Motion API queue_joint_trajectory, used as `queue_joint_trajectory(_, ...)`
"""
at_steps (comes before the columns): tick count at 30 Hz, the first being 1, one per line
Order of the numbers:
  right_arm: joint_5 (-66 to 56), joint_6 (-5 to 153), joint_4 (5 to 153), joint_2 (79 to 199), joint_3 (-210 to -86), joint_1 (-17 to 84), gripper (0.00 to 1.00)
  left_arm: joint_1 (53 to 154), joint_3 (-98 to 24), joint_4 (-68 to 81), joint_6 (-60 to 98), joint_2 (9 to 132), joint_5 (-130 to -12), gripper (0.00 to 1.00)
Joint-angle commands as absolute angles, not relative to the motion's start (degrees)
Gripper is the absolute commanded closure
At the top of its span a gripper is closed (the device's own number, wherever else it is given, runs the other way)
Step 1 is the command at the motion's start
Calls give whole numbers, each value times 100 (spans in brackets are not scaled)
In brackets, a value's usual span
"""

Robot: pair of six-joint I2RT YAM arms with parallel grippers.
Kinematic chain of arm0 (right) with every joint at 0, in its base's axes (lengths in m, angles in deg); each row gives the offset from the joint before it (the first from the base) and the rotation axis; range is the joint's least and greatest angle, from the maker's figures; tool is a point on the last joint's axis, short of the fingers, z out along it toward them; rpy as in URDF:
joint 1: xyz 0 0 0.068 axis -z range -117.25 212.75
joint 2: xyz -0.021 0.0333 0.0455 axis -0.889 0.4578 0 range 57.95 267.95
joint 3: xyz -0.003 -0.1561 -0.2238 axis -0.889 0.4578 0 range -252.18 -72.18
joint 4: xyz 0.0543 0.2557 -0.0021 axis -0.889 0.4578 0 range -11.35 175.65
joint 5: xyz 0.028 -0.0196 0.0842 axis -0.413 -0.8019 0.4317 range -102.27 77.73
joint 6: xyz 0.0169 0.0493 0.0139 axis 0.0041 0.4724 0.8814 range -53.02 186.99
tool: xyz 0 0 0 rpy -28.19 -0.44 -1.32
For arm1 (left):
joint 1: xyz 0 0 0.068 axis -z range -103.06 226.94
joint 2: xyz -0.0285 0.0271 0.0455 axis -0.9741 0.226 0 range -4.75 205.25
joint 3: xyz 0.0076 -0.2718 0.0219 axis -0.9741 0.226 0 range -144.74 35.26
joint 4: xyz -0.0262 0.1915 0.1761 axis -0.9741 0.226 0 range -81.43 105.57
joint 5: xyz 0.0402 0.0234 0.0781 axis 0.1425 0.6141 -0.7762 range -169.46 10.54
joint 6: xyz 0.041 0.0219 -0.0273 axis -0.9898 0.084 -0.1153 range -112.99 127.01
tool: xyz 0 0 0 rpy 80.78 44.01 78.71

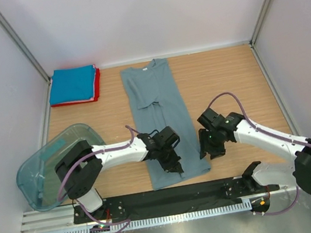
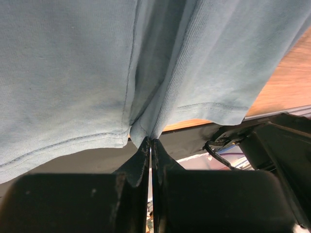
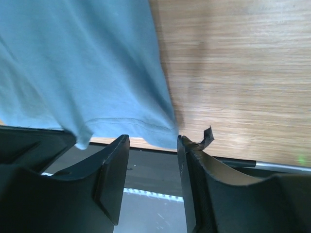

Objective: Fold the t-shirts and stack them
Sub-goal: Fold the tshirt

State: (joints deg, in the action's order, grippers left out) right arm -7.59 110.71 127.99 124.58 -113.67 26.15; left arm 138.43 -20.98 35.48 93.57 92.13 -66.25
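Note:
A dusty grey-blue t-shirt lies lengthwise down the middle of the table, folded narrow, its neck at the far end. My left gripper is over its near hem. In the left wrist view the gripper is shut, pinching a fold of that hem, and the t-shirt hangs bunched from it. My right gripper stands by the shirt's near right corner. In the right wrist view it is open, with the hem corner of the t-shirt just beyond its fingertips. A bright blue t-shirt lies folded on a red t-shirt at the back left.
A translucent teal plastic tub sits at the near left beside the left arm. The black mounting rail runs along the near edge under the shirt's hem. Bare wooden table lies to the right of the shirt, with white walls around.

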Motion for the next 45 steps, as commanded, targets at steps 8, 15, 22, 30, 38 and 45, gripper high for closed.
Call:
queue_joint_trajectory(8, -612, 11031, 12330, 12659, -10760, 2584, 53, 13907, -2125, 3669, 9296, 9096, -6584, 100)
queue_joint_trajectory(15, -375, 11207, 12040, 12536, -10514, 2584, 58, 13908, -2160, 3687, 9288, 9096, -6602, 100)
queue_joint_trajectory(22, -261, 11295, 11882, 12501, -10408, 2584, 59, 13925, -2160, 3696, 9253, 9140, -6628, 100)
queue_joint_trajectory(30, -1201, 11321, 12804, 12413, -10865, 2584, 99, 13899, -2529, 4249, 9147, 9044, -6830, 100)
queue_joint_trajectory(38, -1421, 11576, 13025, 12386, -10848, 2593, 97, 13960, -2301, 4522, 9059, 9219, -6725, 100)
queue_joint_trajectory(45, -1403, 11708, 12963, 12413, -10803, 2593, 88, 14066, -2661, 4522, 8752, 9729, -6461, 87)
